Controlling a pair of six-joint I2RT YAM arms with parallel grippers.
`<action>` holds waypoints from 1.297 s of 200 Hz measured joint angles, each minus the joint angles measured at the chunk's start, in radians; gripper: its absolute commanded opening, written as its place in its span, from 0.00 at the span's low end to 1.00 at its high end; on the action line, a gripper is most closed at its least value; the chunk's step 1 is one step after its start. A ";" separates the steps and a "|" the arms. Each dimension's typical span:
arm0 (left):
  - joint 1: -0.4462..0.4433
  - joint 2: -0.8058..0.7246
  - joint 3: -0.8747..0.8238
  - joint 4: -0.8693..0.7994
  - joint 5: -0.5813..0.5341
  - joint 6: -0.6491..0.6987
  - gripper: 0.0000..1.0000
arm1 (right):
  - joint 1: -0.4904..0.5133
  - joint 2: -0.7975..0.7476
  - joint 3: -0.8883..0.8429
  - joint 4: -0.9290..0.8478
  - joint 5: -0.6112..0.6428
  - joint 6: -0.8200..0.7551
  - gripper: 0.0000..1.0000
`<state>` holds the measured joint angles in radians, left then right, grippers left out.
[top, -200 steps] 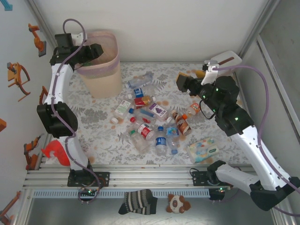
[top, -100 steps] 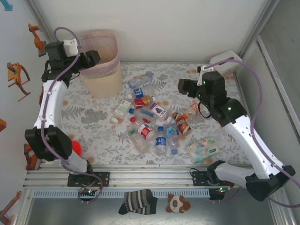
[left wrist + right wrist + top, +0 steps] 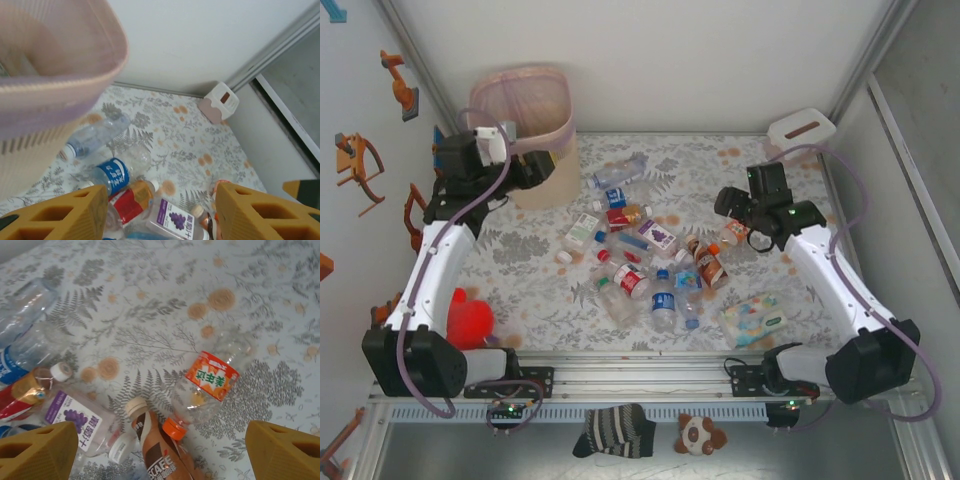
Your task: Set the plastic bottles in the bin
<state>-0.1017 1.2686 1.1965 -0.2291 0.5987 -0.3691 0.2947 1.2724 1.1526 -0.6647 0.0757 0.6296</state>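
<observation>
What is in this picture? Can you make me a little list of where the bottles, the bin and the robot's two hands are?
plastic bottles: many, lying scattered mid-table
bin: upright at far left, pink liner over its rim
left gripper: open, empty, next to the bin
right gripper: open, empty, above the orange-label bottle
other things: wipes pack near right, tissue box far right

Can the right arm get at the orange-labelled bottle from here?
Probably yes. The right end effector hangs open above the orange-labelled bottle, nothing lying over it; only the brown bottle beside its cap crowds one side.
</observation>
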 measured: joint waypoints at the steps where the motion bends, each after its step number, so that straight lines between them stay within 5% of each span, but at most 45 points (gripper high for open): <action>1: -0.001 -0.001 -0.002 0.000 0.000 0.000 0.58 | -0.002 0.001 -0.002 0.001 -0.002 0.001 0.88; 81: -0.121 -0.023 -0.092 0.013 -0.079 -0.016 0.58 | -0.063 0.168 -0.055 0.063 0.015 0.198 0.86; 259: -0.175 0.014 -0.083 0.035 -0.120 -0.027 0.59 | -0.098 0.490 -0.056 0.237 0.002 0.299 0.70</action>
<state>-0.2771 1.2831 1.1133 -0.1936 0.4786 -0.3958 0.1963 1.7626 1.0966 -0.4274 0.0780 0.9287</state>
